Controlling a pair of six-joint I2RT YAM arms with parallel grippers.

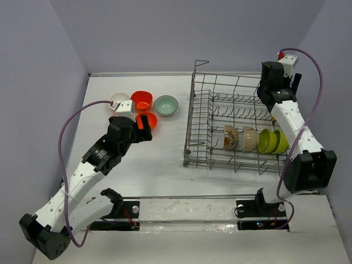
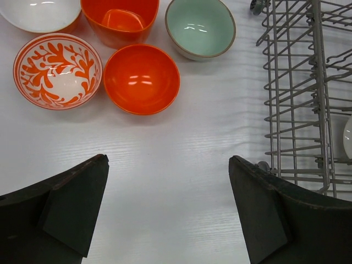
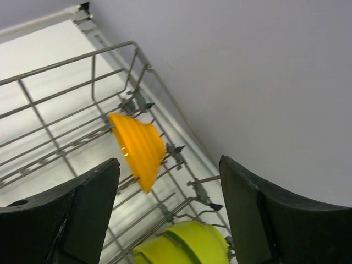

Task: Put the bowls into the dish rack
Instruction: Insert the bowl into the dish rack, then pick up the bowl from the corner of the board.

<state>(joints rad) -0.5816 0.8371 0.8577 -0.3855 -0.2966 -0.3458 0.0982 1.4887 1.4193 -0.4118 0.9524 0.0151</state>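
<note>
Plainly, the next move belongs to the left arm. Five bowls sit upright on the table to the left of the dish rack [image 1: 199, 110], and the left gripper [image 2: 168, 159] hovers just short of them with its fingers spread as wide as they go and nothing between them. The plain red-orange bowl [image 2: 142, 78] is the nearest, almost straight ahead of the gap and a touch to its left. The patterned bowl [image 2: 58, 70] sits just beside it on the left, the teal bowl [image 2: 200, 27] is further ahead to the right, and a deeper orange bowl [image 2: 120, 21] and a white bowl [image 2: 39, 12] stand behind. Being round, these bowls have no long side to line up with. My guess is that one finger must go inside the rim and the other outside it. The close neighbours leave little room on the left. The right gripper [image 3: 168, 165] hangs over the far right corner of the rack with its fingers apart. Below it a yellow bowl [image 3: 137, 148] rests tilted on the wires, touching neither finger, with green bowls [image 3: 187, 242] standing in the row nearer the arm. That arm is well apart from the loose bowls.
</note>
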